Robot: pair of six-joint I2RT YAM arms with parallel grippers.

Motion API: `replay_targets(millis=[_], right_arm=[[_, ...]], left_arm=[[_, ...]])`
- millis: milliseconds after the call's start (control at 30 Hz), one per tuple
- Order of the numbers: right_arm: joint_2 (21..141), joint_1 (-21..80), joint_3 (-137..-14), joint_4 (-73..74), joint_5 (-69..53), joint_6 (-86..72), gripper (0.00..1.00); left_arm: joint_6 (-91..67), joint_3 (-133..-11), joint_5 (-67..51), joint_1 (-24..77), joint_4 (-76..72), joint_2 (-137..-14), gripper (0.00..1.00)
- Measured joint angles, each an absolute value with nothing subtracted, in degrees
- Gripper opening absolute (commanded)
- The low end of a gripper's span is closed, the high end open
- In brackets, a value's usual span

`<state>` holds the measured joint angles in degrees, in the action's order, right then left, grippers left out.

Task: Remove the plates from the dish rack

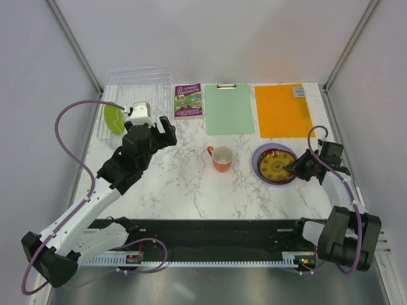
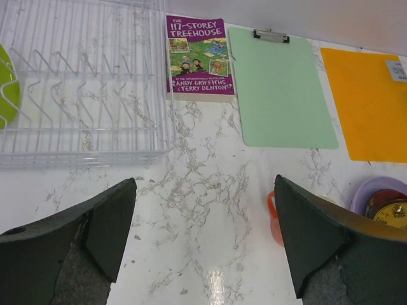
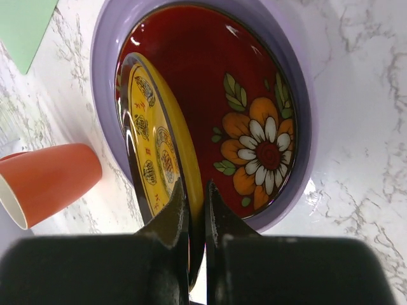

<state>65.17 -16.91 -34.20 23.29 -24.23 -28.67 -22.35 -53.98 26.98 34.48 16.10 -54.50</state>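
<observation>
The white wire dish rack (image 1: 152, 82) stands at the far left, also in the left wrist view (image 2: 89, 127). The lime green plate (image 1: 114, 119) stands in its left end, seen too at the left wrist view's edge (image 2: 6, 82). My left gripper (image 1: 168, 127) is open and empty over the marble, right of the rack (image 2: 203, 235). At the right, the lavender plate (image 1: 259, 166) lies flat with the red floral plate (image 3: 254, 114) in it. My right gripper (image 1: 294, 168) is shut on the rim of the dark yellow-patterned plate (image 3: 149, 159), held tilted over the red one (image 1: 276, 165).
An orange mug (image 1: 222, 158) stands mid-table, left of the stacked plates (image 3: 51, 181). A purple book (image 1: 189, 100), a green clipboard (image 1: 229, 108) and an orange mat (image 1: 283, 109) lie along the far edge. Grey walls close the sides.
</observation>
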Motion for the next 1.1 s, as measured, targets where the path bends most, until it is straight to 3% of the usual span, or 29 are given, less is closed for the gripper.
replay_targets(millis=[133,167,233,267,400,700,1100], right_arm=[[67.51,-17.93,-32.40,20.25,-28.23,-29.15,0.15],[67.72,-18.02,-32.32,19.97,-28.62,-29.17,0.28],[67.96,-18.20,-32.27,18.87,-30.04,-29.45,0.44],[67.99,-18.20,-32.27,18.50,-30.11,-29.26,0.59],[68.77,-18.24,-32.27,17.69,-30.13,-28.56,0.81],[72.27,-18.24,-33.41,17.21,-29.50,-27.09,0.93],[67.09,-18.22,-42.06,23.68,-20.71,-24.80,0.98]], left_arm=[[-22.00,-53.98,27.99,34.46,16.23,-54.46,0.95],[-21.98,-53.98,28.12,34.46,16.25,-54.46,0.95],[-21.96,-53.98,28.32,34.46,16.25,-54.46,0.95],[-21.96,-53.98,28.34,34.46,16.25,-54.46,0.95],[-21.96,-53.98,28.34,34.46,16.25,-54.50,0.95],[-21.93,-53.98,28.36,34.17,16.25,-55.00,0.96],[-19.81,-54.08,28.56,29.36,16.23,-61.28,0.98]])
